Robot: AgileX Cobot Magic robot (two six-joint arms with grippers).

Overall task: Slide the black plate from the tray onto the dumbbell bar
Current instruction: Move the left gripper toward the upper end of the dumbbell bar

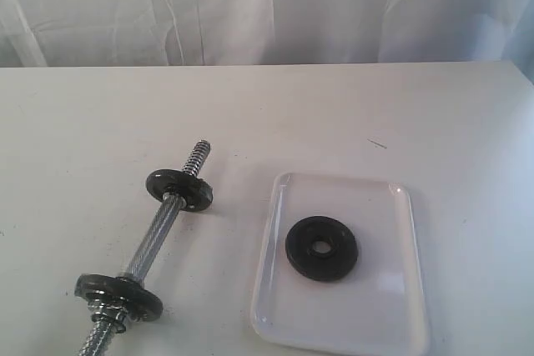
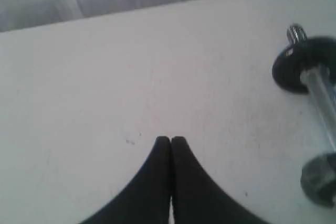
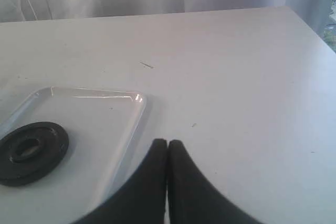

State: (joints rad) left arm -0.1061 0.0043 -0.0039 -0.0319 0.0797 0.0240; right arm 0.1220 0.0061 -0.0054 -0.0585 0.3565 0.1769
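The black plate (image 1: 322, 247) lies flat in the middle of the white tray (image 1: 275, 302), right of centre near the table's front; it shows in the right wrist view too, black plate (image 3: 29, 151) in the tray (image 3: 126, 124). The chrome dumbbell bar (image 1: 157, 235) lies slanted on the table left of the tray, with two small black collars (image 1: 178, 188) on it; the left wrist view shows the bar (image 2: 320, 95). My left gripper (image 2: 171, 140) is shut and empty above bare table, away from the bar. My right gripper (image 3: 167, 142) is shut and empty beside the tray's edge. Neither gripper shows in the exterior view.
The white table (image 1: 267, 114) ends at a pale curtain (image 1: 267, 6) along the back. Its right edge (image 1: 521, 72) runs near the far right corner. A small dark mark (image 1: 377, 143) lies behind the tray.
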